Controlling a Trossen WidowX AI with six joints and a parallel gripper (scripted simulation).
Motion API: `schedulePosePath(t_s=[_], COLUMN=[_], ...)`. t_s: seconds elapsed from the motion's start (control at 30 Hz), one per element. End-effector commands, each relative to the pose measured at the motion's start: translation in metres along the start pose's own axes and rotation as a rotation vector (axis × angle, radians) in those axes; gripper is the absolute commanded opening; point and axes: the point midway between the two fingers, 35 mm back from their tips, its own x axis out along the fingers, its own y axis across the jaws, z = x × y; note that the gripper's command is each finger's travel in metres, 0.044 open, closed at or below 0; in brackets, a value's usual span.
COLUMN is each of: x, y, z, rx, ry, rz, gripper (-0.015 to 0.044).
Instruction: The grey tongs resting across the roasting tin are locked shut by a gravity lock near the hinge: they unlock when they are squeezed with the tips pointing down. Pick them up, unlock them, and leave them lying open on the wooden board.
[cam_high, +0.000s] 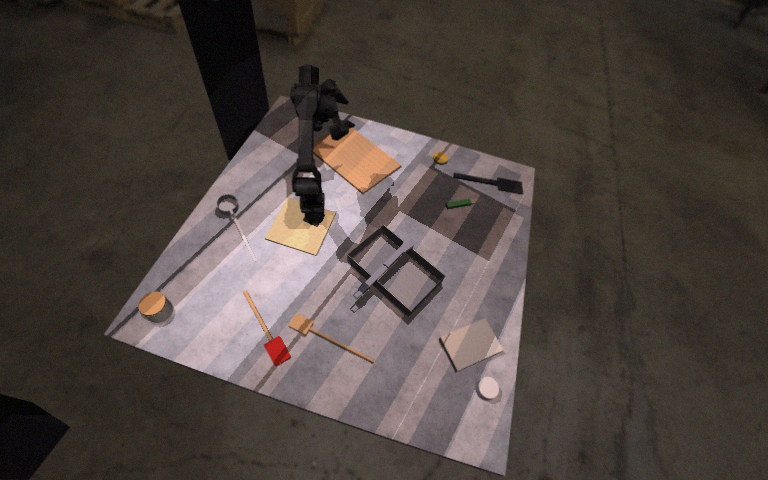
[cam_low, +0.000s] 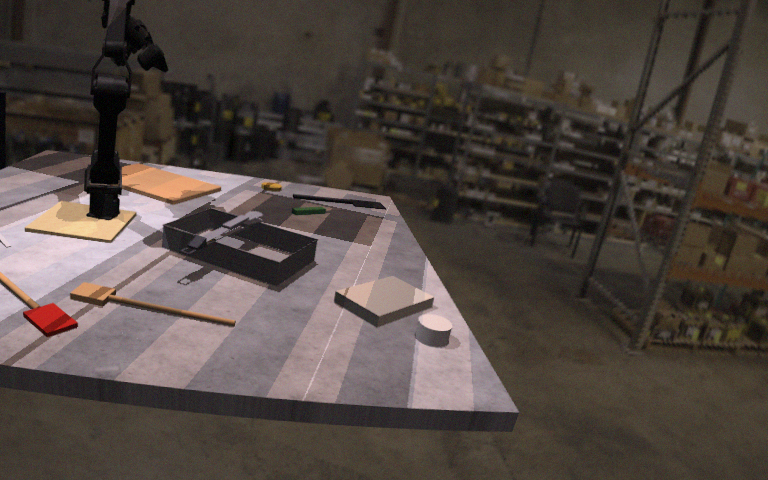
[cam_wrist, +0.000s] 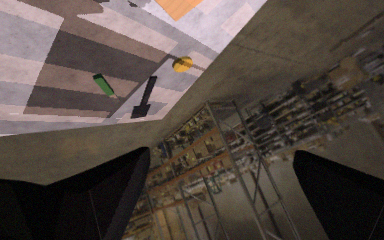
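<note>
The grey tongs (cam_high: 380, 273) (cam_low: 229, 226) lie across the middle of the dark roasting tin (cam_high: 428, 266) (cam_low: 243, 262), with one end sticking out past its near wall. Their arms look close together; the lock cannot be made out. The orange-brown wooden board (cam_high: 359, 161) (cam_low: 169, 183) lies flat behind the tin, and a corner shows in the wrist view (cam_wrist: 180, 7). My gripper (cam_wrist: 221, 156) is open and empty, raised high above the table near the wooden board, well away from the tongs. It points outward over the table's edge.
The arm's base stands on a yellow square (cam_high: 283, 234) (cam_low: 62, 223). A green block (cam_high: 458, 203) (cam_low: 308, 210) (cam_wrist: 103, 85), a black spatula (cam_high: 509, 185) (cam_wrist: 141, 110) and a yellow disc (cam_high: 440, 157) (cam_wrist: 182, 64) lie behind the tin. Red (cam_high: 276, 350) and wooden (cam_high: 301, 324) spatulas lie in front.
</note>
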Motion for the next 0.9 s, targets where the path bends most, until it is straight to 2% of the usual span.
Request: schedulePosePath(t_s=[0.0, 0.13, 0.17, 0.5, 0.67, 0.87], x=[0.001, 0.017, 0.023, 0.093, 0.104, 0.128], y=[0.000, 0.006, 0.009, 0.068, 0.095, 0.155], z=[0.000, -0.002, -0.003, -0.022, -0.030, -0.038], rx=[0.015, 0.244, 0.340, 1.366, 1.557, 2.101], ry=[0.001, 0.020, 0.032, 0.290, 0.407, 0.682], rz=[0.005, 0.075, 0.103, 0.342, 0.389, 0.410], gripper=[0.0374, 0.0269, 0.0260, 0.0260, 0.0260, 0.0260])
